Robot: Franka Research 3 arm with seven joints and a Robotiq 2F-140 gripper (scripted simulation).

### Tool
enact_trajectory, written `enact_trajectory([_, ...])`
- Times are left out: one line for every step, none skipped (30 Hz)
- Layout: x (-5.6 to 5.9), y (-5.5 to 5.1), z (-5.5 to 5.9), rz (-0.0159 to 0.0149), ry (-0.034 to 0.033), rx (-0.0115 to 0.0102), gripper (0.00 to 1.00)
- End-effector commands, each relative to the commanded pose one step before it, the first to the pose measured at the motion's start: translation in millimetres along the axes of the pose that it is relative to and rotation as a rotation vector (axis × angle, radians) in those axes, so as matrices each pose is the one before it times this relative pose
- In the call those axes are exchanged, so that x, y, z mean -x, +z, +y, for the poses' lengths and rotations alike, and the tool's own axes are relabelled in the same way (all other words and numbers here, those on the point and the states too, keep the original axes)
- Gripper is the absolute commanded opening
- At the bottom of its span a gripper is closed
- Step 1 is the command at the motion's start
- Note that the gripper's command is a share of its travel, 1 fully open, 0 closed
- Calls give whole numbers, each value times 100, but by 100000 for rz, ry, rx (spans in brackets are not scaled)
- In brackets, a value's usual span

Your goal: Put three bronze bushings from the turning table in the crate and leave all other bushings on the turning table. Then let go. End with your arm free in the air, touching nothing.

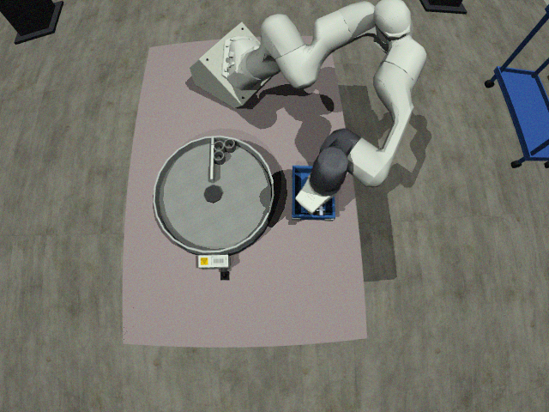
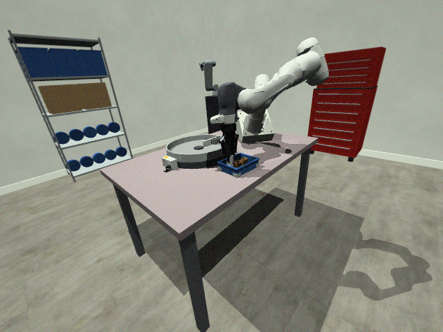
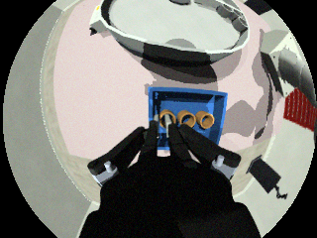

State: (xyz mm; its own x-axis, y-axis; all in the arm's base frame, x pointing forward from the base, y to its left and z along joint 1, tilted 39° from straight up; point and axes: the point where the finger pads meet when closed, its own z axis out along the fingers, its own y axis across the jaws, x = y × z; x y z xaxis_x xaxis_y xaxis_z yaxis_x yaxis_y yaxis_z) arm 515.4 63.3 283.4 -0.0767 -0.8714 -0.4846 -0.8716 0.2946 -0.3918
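The blue crate [image 1: 293,195] [image 2: 247,169] [image 3: 224,111] holds three bronze bushings in a row, standing upright. In the wrist view they are the left one [image 3: 173,118], the middle one [image 3: 186,127] and the right one [image 3: 212,119]. My gripper [image 2: 230,160] [image 3: 161,119] is down in the crate, its fingers a narrow gap apart. One fingertip is inside the left bushing and the other outside its wall; the fingers look slightly open around that wall. Three grey-looking bushings [image 1: 219,145] [image 1: 229,144] [image 1: 219,155] stand on the turning table [image 1: 186,217] [image 2: 194,158] [image 3: 173,27].
The turning table has a raised rim and a straight guide bar [image 1: 212,164]. A small box with a yellow label [image 1: 214,261] is fixed to its front. The crate's walls stand close around my fingers. The arm's base [image 1: 208,84] is at the back of the table.
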Motion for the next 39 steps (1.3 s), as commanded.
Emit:
enact_trajectory([-12, 2, -152, 3, -305, -385, 10])
enact_trajectory([0, 0, 0, 0, 0, 0, 10])
enact_trajectory([0, 0, 0, 0, 0, 0, 10])
enact_trajectory([0, 0, 0, 0, 0, 0, 10])
enact_trajectory([0, 0, 0, 0, 0, 0, 10])
enact_trajectory([0, 0, 0, 0, 0, 0, 10])
enact_trajectory([0, 0, 0, 0, 0, 0, 10])
enact_trajectory([0, 0, 0, 0, 0, 0, 10])
enact_trajectory([0, 0, 0, 0, 0, 0, 10])
enact_trajectory([0, 0, 0, 0, 0, 0, 10])
enact_trajectory([0, 0, 0, 0, 0, 0, 10])
enact_trajectory([0, 0, 0, 0, 0, 0, 10])
enact_trajectory([0, 0, 0, 0, 0, 0, 10])
enact_trajectory([0, 0, 0, 0, 0, 0, 10])
enact_trajectory([0, 0, 0, 0, 0, 0, 10])
enact_trajectory([0, -2, 0, 0, 0, 0, 10])
enact_trajectory([0, -14, 0, 0, 0, 0, 10])
enact_trajectory([0, -36, 0, 0, 0, 0, 10])
enact_trajectory([0, -65, 0, 0, 0, 0, 10])
enact_trajectory([0, -100, 0, 0, 0, 0, 10])
enact_trajectory([0, -139, 0, 0, 0, 0, 10])
enact_trajectory([0, -181, 0, 0, 0, 0, 10])
enact_trajectory([0, -224, -1, 0, 0, 0, 10])
enact_trajectory([0, -267, 0, 0, 0, 0, 10])
enact_trajectory([0, -309, 0, 0, 0, 0, 10])
enact_trajectory([0, -348, 0, 0, 0, 0, 10])
enact_trajectory([0, 0, 0, 0, 0, 0, 10])
enact_trajectory([0, 0, 0, 0, 0, 0, 10])
enact_trajectory([0, -384, 0, 0, 0, 0, 10])
enact_trajectory([0, -415, 0, 0, 0, 0, 10])
enact_trajectory([0, -442, 0, 0, 0, 0, 10])
enact_trajectory([0, -463, 0, 0, 0, 0, 10])
enact_trajectory([0, -478, 0, 0, 0, 0, 10])
enact_trajectory([0, -486, 0, 0, 0, 0, 10])
enact_trajectory([0, -487, 0, 0, 0, 0, 10])
enact_trajectory([0, -481, 0, 0, 0, 0, 10])
enact_trajectory([0, -468, 0, 0, 0, 0, 10])
enact_trajectory([0, -447, 0, 0, 0, 0, 10])
enact_trajectory([0, -420, 0, 0, 0, 0, 10])
